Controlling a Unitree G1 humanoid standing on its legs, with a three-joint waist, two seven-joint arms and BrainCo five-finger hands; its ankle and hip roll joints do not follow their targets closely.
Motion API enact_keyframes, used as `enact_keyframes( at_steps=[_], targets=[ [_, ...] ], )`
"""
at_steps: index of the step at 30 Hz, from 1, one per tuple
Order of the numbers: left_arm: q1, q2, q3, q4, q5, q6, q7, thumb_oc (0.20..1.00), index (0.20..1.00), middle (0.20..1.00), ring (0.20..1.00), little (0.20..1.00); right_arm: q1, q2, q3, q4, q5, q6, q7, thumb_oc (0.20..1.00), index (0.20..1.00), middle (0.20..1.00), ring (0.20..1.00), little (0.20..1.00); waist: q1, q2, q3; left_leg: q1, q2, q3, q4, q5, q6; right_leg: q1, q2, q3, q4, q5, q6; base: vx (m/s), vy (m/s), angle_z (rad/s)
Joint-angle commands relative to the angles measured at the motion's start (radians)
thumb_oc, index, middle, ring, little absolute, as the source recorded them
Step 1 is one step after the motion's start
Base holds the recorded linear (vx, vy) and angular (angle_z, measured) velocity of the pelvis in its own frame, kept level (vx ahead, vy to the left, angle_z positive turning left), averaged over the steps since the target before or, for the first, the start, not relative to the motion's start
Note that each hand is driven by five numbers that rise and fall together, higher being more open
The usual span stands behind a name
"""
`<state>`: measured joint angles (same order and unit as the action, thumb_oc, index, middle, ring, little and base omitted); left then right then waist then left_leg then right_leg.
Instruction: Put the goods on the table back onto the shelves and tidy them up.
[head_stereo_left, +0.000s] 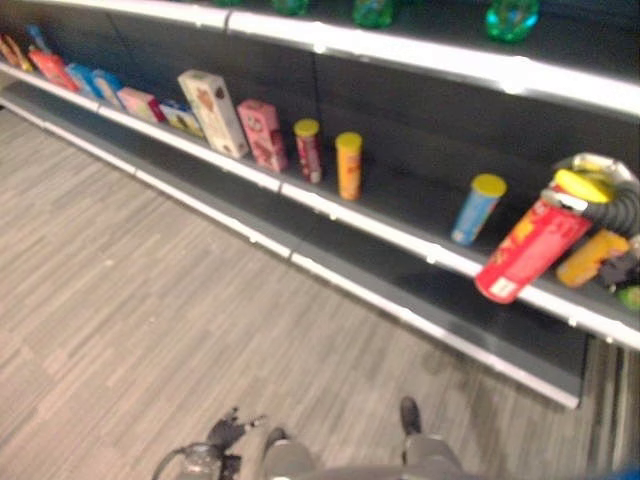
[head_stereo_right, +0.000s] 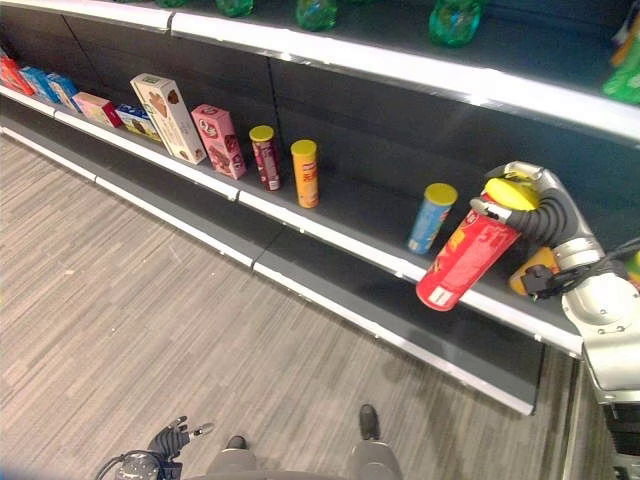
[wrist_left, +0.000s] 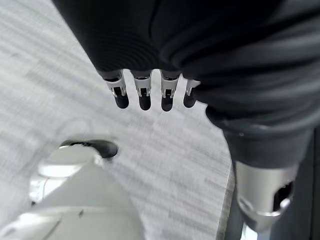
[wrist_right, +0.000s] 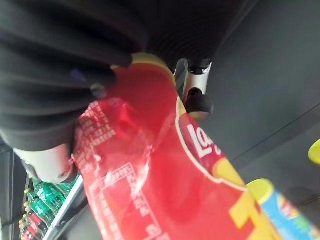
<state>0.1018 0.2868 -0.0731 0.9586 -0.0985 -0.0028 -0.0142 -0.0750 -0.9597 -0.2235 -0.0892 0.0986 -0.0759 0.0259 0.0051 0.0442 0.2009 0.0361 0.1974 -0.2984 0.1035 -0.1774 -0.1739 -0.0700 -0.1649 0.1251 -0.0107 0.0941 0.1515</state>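
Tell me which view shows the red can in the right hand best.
The right eye view: the whole red can shows, tilted, held by the right hand. The left eye view shows it nearer the edge; the right wrist view, a close part.

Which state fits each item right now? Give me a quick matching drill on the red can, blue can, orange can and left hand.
Items:
1. red can
2. blue can
3. orange can
4. left hand

States:
A. standing upright on the shelf, beside a dark red can
B. tilted, gripped by the right hand
C. hanging low over the floor, holding nothing
D. standing on the shelf just left of the held can

Pairs: 1-B, 2-D, 3-A, 4-C
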Motion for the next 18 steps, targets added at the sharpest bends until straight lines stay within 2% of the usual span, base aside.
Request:
enact_keyframes(
  at_steps=[1,2,3,4,5,6,8,9,10,12,13,15,16,17,18],
  targets=[
    [0.04,0.126,-0.008,-0.017,0.021,-0.021,-0.002,1.0,1.0,1.0,1.0,1.0,0.017,0.006,-0.051,-0.078,-0.004,-0.029,-0.016,0.2,0.2,0.2,0.2,0.2,0.02,-0.065,-0.113,0.021,-0.039,-0.018,-0.141,0.114,0.045,-0.01,-0.111,0.029,0.108,-0.081,0.038,0.05,0.782,-0.14],
    [0.035,0.139,-0.033,-0.019,0.06,-0.023,-0.002,1.0,1.0,1.0,1.0,1.0,0.015,0.02,-0.031,-0.062,-0.033,-0.023,-0.026,0.2,0.2,0.2,0.2,0.2,0.013,-0.068,-0.1,0.066,-0.094,0.013,-0.191,0.089,0.074,-0.058,-0.177,0.019,0.154,0.102,0.041,-0.03,0.441,-0.07],
    [0.035,0.139,-0.032,-0.02,0.06,-0.022,-0.002,1.0,1.0,1.0,1.0,1.0,0.012,0.021,-0.029,-0.061,-0.034,-0.023,-0.026,0.2,0.2,0.2,0.2,0.2,0.015,-0.07,-0.1,0.066,-0.097,0.016,-0.191,0.089,0.076,-0.059,-0.178,0.023,0.151,0.105,0.042,-0.06,0.652,-0.22],
    [0.044,0.145,-0.032,-0.032,0.067,-0.022,-0.006,1.0,1.0,1.0,1.0,1.0,0.007,0.028,-0.015,-0.058,-0.036,-0.021,-0.026,0.2,0.2,0.2,0.2,0.2,0.019,-0.065,-0.095,0.075,-0.115,0.036,-0.191,0.076,0.09,-0.079,-0.196,-0.012,0.161,0.131,0.028,-0.07,0.483,-0.33],
    [0.061,0.158,-0.019,-0.04,0.065,-0.021,-0.011,1.0,1.0,1.0,1.0,1.0,-0.009,0.036,0.01,-0.053,-0.036,-0.026,-0.025,0.2,0.2,0.2,0.2,0.2,0.033,-0.056,-0.086,0.082,-0.133,0.066,-0.191,0.072,0.104,-0.094,-0.201,-0.086,0.168,0.116,0.012,-0.09,0.581,-0.49],
    [0.065,0.159,-0.008,-0.04,0.066,-0.017,-0.009,1.0,1.0,1.0,1.0,1.0,-0.018,0.042,0.021,-0.053,-0.038,-0.02,-0.022,0.2,0.2,0.2,0.2,0.2,0.031,-0.051,-0.088,0.071,-0.142,0.072,-0.191,0.08,0.11,-0.106,-0.191,-0.119,0.181,0.09,0.005,-0.09,0.482,-0.74],
    [0.061,0.153,0.017,0.001,0.06,-0.011,-0.004,1.0,1.0,1.0,1.0,1.0,-0.031,0.035,0.034,-0.046,-0.034,-0.024,-0.022,0.2,0.2,0.2,0.2,0.2,0.025,-0.043,-0.077,0.067,-0.154,0.085,-0.191,0.094,0.121,-0.115,-0.088,-0.135,0.213,0.013,-0.017,-0.07,0.377,-0.91],
    [0.059,0.146,0.028,0.048,0.063,-0.001,0.006,1.0,1.0,1.0,1.0,1.0,-0.04,0.02,0.038,-0.046,-0.024,-0.025,-0.018,0.2,0.2,0.2,0.2,0.2,0.019,-0.049,-0.065,0.058,-0.188,0.085,-0.191,0.114,0.144,-0.125,0.035,-0.147,0.213,-0.038,-0.028,-0.05,0.312,-0.49],
    [0.058,0.145,0.028,0.05,0.063,-0.002,0.006,1.0,1.0,1.0,1.0,1.0,-0.043,0.019,0.04,-0.045,-0.024,-0.025,-0.019,0.2,0.2,0.2,0.2,0.2,0.02,-0.047,-0.064,0.06,-0.185,0.087,-0.191,0.111,0.143,-0.125,0.038,-0.146,0.217,-0.042,-0.03,-0.04,0.28,-0.33],
    [0.054,0.132,0.032,0.079,0.058,0.002,0.011,1.0,1.0,1.0,1.0,1.0,-0.054,0.007,0.053,-0.041,-0.012,-0.03,-0.02,0.2,0.2,0.2,0.2,0.2,0.023,-0.056,-0.06,0.057,-0.214,0.096,-0.191,0.12,0.15,-0.112,0.106,-0.181,0.185,-0.066,-0.046,0.01,0.174,-0.36],
    [0.05,0.115,0.036,0.097,0.051,0.007,0.012,1.0,1.0,1.0,1.0,1.0,-0.052,0.004,0.059,-0.027,-0.012,-0.03,-0.025,0.2,0.2,0.2,0.2,0.2,0.021,-0.07,-0.056,0.055,-0.246,0.092,-0.191,0.125,0.157,-0.114,0.166,-0.173,0.15,-0.065,-0.054,0.04,0.182,-0.09],
    [0.049,0.111,0.037,0.098,0.058,0.016,0.012,1.0,1.0,1.0,1.0,1.0,-0.049,0.002,0.053,-0.014,-0.02,-0.022,-0.034,0.2,0.2,0.2,0.2,0.2,0.026,-0.074,-0.05,0.057,-0.257,0.095,-0.191,0.124,0.16,-0.105,0.166,-0.173,0.125,-0.058,-0.056,0.06,0.103,0.07],
    [0.046,0.094,0.026,0.077,0.053,0.003,0.009,1.0,1.0,1.0,1.0,1.0,-0.024,-0.013,0.025,-0.036,-0.026,-0.021,-0.027,0.2,0.2,0.2,0.2,0.2,0.024,-0.085,-0.055,0.052,-0.279,0.097,-0.191,0.12,0.165,-0.057,0.154,-0.157,0.051,-0.057,-0.07,0.06,0.047,0.15],
    [0.046,0.094,0.026,0.077,0.053,0.004,0.01,1.0,1.0,1.0,1.0,1.0,-0.023,-0.013,0.025,-0.036,-0.026,-0.02,-0.026,0.2,0.2,0.2,0.2,0.2,0.024,-0.084,-0.055,0.053,-0.279,0.098,-0.191,0.119,0.165,-0.055,0.154,-0.156,0.049,-0.056,-0.07,0.15,0.111,0.22],
    [0.044,0.069,0.026,0.055,0.029,-0.002,0.011,1.0,1.0,1.0,1.0,1.0,-0.027,-0.015,0.016,-0.03,-0.017,-0.024,-0.032,0.2,0.2,0.2,0.2,0.2,0.032,-0.09,-0.053,0.037,-0.315,0.118,-0.093,0.081,0.167,-0.009,0.132,-0.13,0.004,-0.037,-0.069,0.08,0.068,0.12]
  ],
)
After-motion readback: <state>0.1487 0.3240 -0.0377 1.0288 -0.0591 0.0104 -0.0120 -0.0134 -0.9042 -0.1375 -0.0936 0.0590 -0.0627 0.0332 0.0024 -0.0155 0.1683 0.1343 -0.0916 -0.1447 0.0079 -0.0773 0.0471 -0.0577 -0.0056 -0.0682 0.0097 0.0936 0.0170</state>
